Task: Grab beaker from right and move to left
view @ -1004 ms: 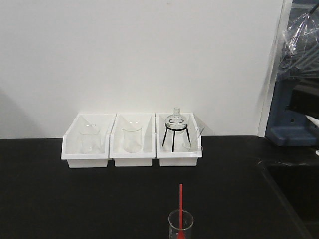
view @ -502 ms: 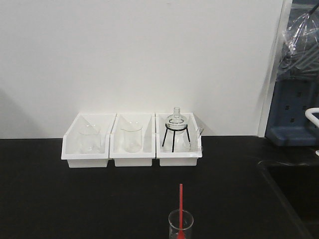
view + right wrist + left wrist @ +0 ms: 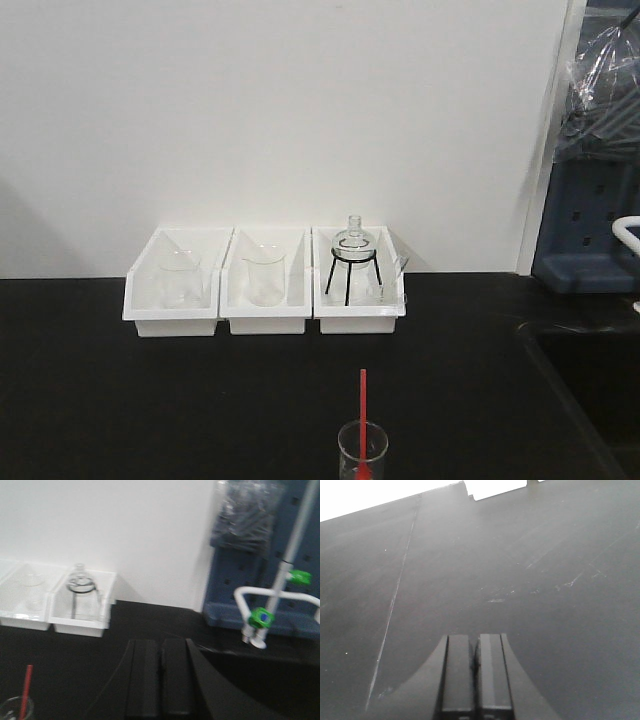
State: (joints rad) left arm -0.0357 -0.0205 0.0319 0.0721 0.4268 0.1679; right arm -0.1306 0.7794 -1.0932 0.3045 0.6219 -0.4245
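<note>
The beaker (image 3: 362, 452) is small, clear glass, with a thin red rod (image 3: 363, 398) sticking up out of it. It stands on the black bench at the bottom edge of the front view, right of centre. It also shows at the bottom left of the right wrist view (image 3: 15, 707). My right gripper (image 3: 160, 642) is shut and empty, above the bench to the right of the beaker. My left gripper (image 3: 475, 637) is shut and empty over bare black bench. Neither gripper shows in the front view.
Three white bins (image 3: 265, 320) stand in a row at the back wall; two hold rodless beakers, the right one a round flask on a black tripod (image 3: 353, 262). A sink recess (image 3: 590, 380) and a white tap with green knobs (image 3: 260, 617) lie to the right.
The beaker and bins have not moved. At the right edge of the front view, the dark object seen two seconds ago has given way to the white tap.
</note>
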